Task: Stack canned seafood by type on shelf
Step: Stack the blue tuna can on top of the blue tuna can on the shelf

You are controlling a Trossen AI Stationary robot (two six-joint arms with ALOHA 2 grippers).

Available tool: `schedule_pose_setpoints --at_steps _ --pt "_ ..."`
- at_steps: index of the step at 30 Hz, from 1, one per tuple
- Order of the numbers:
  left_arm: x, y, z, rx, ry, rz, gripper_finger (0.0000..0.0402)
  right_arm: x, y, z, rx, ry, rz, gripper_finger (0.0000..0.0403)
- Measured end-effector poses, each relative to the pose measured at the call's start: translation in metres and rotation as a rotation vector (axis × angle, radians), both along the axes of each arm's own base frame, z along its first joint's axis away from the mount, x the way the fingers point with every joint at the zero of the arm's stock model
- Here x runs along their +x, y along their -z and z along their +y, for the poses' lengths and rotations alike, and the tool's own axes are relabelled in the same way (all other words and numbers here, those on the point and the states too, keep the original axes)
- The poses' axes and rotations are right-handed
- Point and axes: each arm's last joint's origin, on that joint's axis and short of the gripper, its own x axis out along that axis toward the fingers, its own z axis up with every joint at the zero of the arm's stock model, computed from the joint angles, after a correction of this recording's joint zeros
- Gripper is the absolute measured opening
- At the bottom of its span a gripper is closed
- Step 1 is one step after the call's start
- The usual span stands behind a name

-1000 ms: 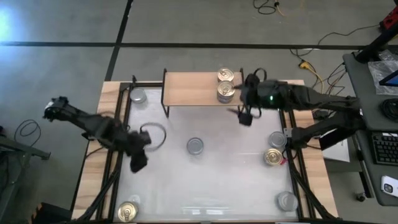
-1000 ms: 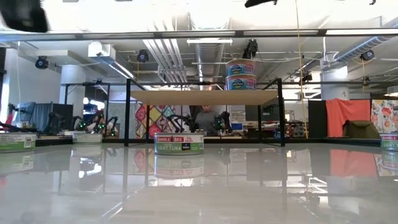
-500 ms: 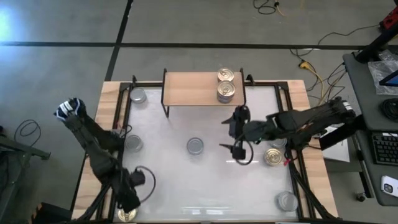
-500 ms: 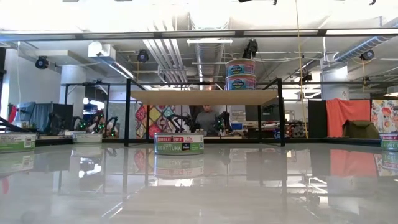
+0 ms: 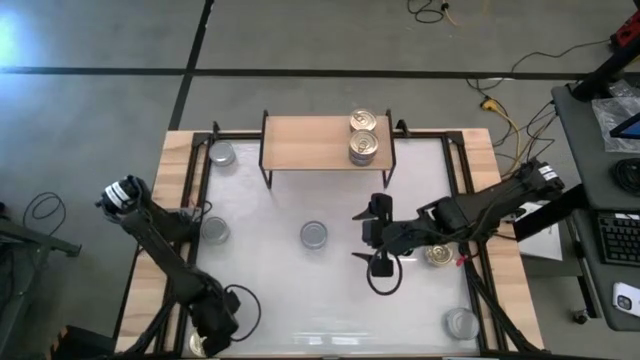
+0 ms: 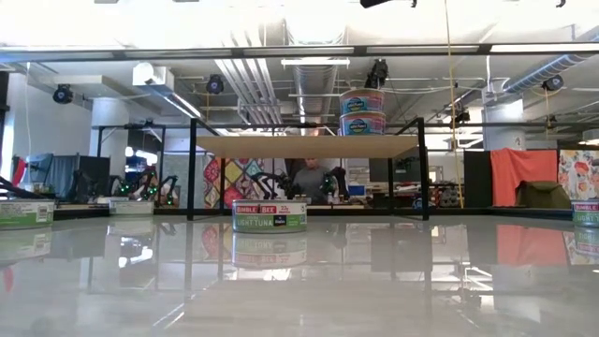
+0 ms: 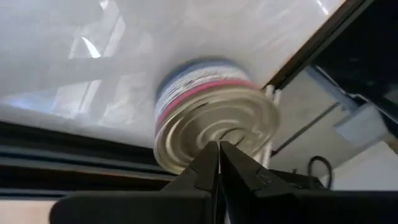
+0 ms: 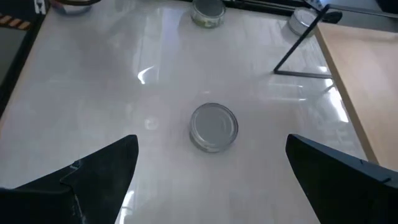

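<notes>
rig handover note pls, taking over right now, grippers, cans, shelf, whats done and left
Left gripper: shut, empty, at the gold-top can in the table's near-left corner.
Right gripper: open, empty, facing the silver-top can mid-table.
Done: two gold-top cans on the shelf.
Left: seven cans on the table, five silver-topped, two gold.

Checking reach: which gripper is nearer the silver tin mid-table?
Right. The right gripper hangs open just beside the silver tin; the left gripper, shut, is off at the table's front-left corner by a gold tin.
</notes>
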Motion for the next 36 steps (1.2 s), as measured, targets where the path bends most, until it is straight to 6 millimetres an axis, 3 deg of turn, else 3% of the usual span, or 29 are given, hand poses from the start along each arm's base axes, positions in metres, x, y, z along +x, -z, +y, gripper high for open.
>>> schedule_pose_setpoints --at_steps 4,9,21,29,36 --pt "0.011 0.0 0.004 -0.032 -0.032 -0.008 0.0 -0.001 0.0 0.0 -0.003 -0.002 0.006 0.04" --pt "0.009 0.005 -0.004 -0.101 -0.032 0.102 0.0 -0.002 0.001 0.004 -0.004 -0.014 0.011 0.04" --pt "0.01 0.036 -0.014 -0.098 0.015 0.259 0.0 -0.004 0.001 0.008 0.003 -0.025 0.012 0.04" --pt "0.023 0.044 -0.008 -0.106 0.11 0.12 0.0 -0.004 0.002 0.009 0.003 -0.024 0.015 0.04" --pt "0.051 0.035 0.005 -0.076 0.15 -0.102 0.0 -0.001 0.006 0.01 -0.003 -0.024 0.027 0.04"
